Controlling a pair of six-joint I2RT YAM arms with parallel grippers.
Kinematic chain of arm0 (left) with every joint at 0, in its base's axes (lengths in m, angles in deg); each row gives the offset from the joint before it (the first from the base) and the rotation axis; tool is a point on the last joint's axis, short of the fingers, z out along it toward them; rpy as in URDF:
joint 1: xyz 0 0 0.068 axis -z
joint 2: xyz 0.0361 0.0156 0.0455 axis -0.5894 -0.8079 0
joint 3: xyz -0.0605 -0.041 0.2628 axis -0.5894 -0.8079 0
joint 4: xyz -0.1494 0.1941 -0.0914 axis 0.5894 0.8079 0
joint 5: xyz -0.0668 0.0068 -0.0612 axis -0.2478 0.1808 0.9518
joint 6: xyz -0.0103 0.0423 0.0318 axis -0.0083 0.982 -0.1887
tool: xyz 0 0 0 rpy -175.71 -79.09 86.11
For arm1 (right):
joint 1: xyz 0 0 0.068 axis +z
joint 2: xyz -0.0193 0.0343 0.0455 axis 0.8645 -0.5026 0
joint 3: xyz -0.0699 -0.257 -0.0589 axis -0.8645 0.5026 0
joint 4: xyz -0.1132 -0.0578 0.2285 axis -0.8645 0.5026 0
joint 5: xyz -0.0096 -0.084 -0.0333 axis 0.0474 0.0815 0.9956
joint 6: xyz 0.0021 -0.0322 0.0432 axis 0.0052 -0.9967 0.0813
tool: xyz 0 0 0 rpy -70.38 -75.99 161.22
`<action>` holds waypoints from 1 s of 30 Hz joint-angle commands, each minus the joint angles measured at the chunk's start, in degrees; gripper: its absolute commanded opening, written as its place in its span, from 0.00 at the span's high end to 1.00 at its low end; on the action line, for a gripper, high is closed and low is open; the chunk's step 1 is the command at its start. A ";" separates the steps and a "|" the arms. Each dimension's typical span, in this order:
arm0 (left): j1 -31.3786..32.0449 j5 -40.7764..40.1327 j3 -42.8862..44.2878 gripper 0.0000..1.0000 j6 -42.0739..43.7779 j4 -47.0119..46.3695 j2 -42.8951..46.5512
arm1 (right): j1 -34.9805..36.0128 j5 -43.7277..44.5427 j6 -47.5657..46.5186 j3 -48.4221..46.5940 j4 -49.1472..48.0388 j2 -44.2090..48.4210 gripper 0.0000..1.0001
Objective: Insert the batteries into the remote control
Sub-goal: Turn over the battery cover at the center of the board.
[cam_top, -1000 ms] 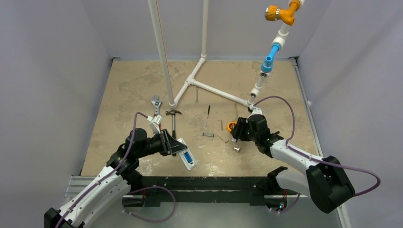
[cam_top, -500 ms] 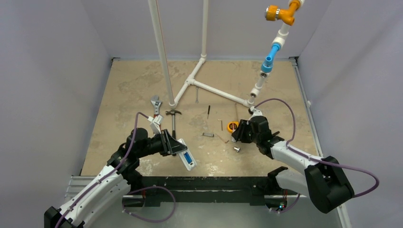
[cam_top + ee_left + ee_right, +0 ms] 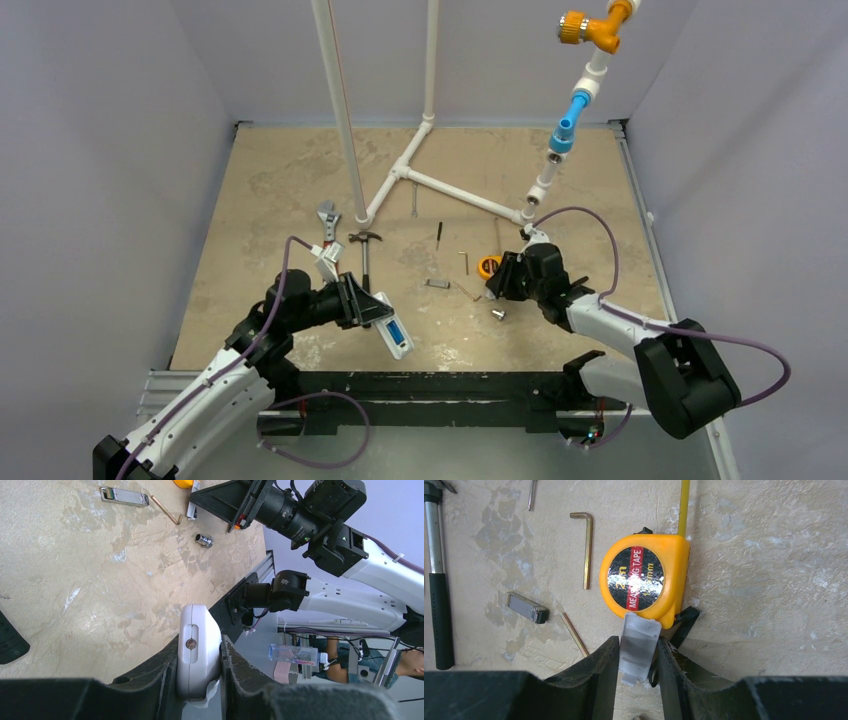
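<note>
My left gripper [image 3: 200, 642] is shut on the white remote control [image 3: 198, 650] and holds it edge-up above the table's near edge. From above, the remote control [image 3: 402, 345] slants down and to the right out of the left gripper [image 3: 368, 308]. A blue battery [image 3: 395, 329] shows in its recess. My right gripper [image 3: 638, 647] is shut on a small flat grey-white cover piece [image 3: 640, 642], low over the table. The cover's far end reaches the yellow tape measure [image 3: 644, 577]. In the top view the right gripper [image 3: 495, 285] sits just below the tape measure [image 3: 488, 266].
A hammer [image 3: 365, 262], a wrench [image 3: 327, 220] and a small metal block [image 3: 436, 283] lie left of the tape measure. A brass hex key [image 3: 586, 547] and a thin rod [image 3: 574, 634] are nearby. A stubby silver cylinder [image 3: 498, 314] sits near the right arm. White pipework [image 3: 440, 185] crosses the back.
The right jaws have closed in onto the cover piece, and the right arm has shifted slightly. The left arm and the remote have not moved.
</note>
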 commanded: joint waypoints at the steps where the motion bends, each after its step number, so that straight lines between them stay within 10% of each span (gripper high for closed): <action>1: -0.33 0.13 2.15 1.00 1.22 -1.78 0.50 | -0.41 -0.59 -0.49 -0.23 -1.76 -0.92 0.68; 30: -0.29 -0.10 2.15 1.00 1.04 -1.60 1.15 | -0.36 -7.08 -5.36 -6.34 5.76 7.89 0.90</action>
